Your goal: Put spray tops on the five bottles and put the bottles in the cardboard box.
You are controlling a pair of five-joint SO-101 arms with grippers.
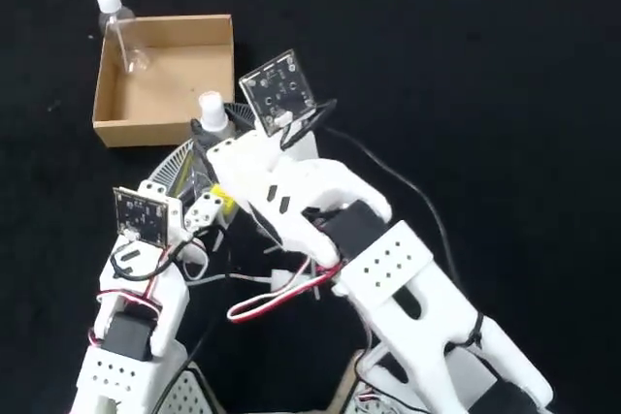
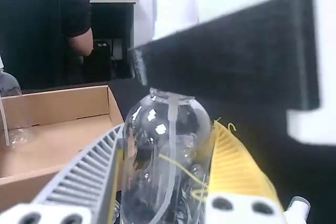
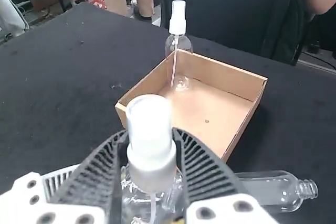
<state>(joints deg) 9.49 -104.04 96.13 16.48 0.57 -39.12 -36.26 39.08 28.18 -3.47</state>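
A clear bottle (image 2: 157,177) stands upright just in front of the cardboard box (image 1: 146,130), and my left gripper (image 2: 168,129) is shut on its body between a grey and a yellow finger. A white spray top (image 3: 149,119) sits on that bottle's neck. My right gripper (image 3: 149,137) is shut on its collar from the side. From overhead, the spray top (image 1: 212,106) shows beside the right gripper (image 1: 213,131), with the left gripper (image 1: 199,186) lower down. Another bottle with a spray top (image 1: 114,16) stands in the box's far left corner.
A topless clear bottle (image 3: 278,187) lies on the black table beside the held one, near the box's front corner. The box floor (image 3: 215,111) is bare apart from the corner bottle (image 3: 177,40). Cables hang between the two arms.
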